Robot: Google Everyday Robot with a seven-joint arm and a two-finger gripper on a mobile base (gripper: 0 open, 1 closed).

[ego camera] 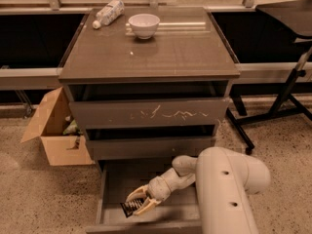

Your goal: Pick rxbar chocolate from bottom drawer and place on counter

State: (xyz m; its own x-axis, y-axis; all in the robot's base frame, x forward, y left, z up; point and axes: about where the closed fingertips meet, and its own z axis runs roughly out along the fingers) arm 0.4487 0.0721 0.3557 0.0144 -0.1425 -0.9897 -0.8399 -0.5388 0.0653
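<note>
The bottom drawer (114,182) is pulled open below the cabinet. The black rxbar chocolate (129,208) is held just above its grey floor near the front left. My gripper (137,202) reaches down into the drawer from the right, its pale fingers (138,194) closed on the bar's right end. The counter (161,52) is the glossy grey-brown top of the cabinet, well above the gripper.
A white bowl (143,25) and a clear plastic bottle (108,13) lie at the back of the counter. The scratched upper drawer front (148,113) and the middle drawer (148,147) overhang the open drawer. A cardboard box (51,130) stands on the floor to the left. A black stand (287,82) is at right.
</note>
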